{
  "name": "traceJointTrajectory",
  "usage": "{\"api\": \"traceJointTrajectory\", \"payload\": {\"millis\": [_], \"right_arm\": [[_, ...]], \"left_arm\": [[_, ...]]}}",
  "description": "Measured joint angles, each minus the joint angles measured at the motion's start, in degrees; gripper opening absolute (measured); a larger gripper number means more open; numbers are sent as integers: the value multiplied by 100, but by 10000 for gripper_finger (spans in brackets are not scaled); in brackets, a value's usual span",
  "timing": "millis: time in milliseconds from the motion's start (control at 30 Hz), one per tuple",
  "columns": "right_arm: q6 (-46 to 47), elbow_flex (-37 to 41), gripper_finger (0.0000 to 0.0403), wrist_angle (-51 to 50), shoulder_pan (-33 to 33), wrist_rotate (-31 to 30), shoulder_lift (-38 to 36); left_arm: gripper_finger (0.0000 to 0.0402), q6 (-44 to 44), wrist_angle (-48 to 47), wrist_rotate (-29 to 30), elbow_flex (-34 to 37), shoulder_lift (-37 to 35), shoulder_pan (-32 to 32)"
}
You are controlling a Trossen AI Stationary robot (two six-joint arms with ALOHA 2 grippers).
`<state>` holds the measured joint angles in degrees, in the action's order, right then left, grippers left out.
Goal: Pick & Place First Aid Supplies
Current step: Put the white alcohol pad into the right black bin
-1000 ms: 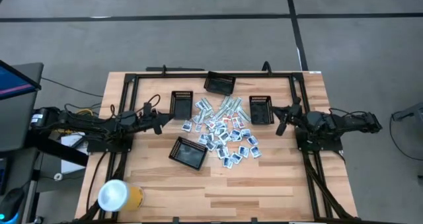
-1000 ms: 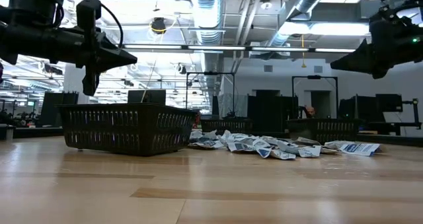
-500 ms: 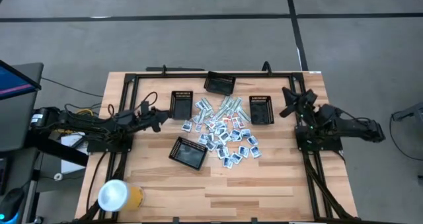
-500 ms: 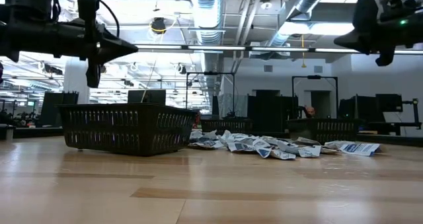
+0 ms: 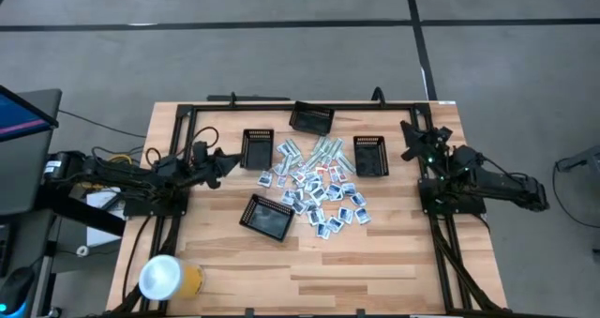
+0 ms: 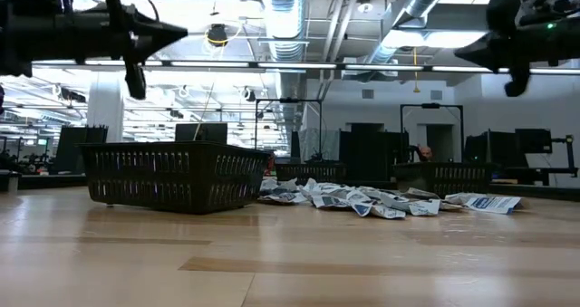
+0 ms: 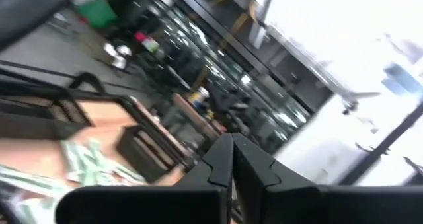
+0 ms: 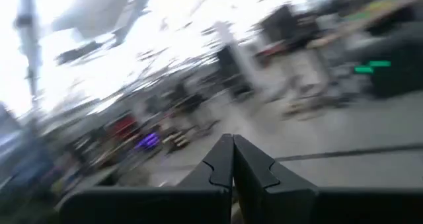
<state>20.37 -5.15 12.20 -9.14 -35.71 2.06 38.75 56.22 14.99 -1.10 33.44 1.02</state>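
Many first aid supplies (image 5: 317, 189) piled, both hands empty

Left gripper (image 5: 221, 158) up from a second ago, tips still just short of the left-hand black mesh tray (image 5: 257, 148); higher in the low view too, lifted toward the top edge. Fingers pressed together in the left wrist view.

Right gripper (image 5: 410, 130) swung round from pointing in toward the right-hand mesh tray (image 5: 370, 155) to pointing at the table's far edge, well away from the packets (image 5: 317, 189). Raised in the low view, up against the top edge. Fingers closed in the right wrist view, scene streaked with motion.
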Motion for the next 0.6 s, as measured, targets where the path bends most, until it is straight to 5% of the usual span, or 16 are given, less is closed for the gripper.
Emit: {"api": "traceJointTrajectory", "payload": {"millis": [167, 400, 600], "right_arm": [[-124, -2, 0, 45, -29, 1789, 439], [-526, -762, 0, -631, 67, 2094, 1484], [-1222, -2127, 0, -2402, 387, 2276, 2614]], "left_arm": [[8, -830, -21, -307, -494, 497, 325], [8, -1747, -512, -314, -1400, 1472, 557], [8, -1715, -2715, -671, -2183, 1795, 557]]}}
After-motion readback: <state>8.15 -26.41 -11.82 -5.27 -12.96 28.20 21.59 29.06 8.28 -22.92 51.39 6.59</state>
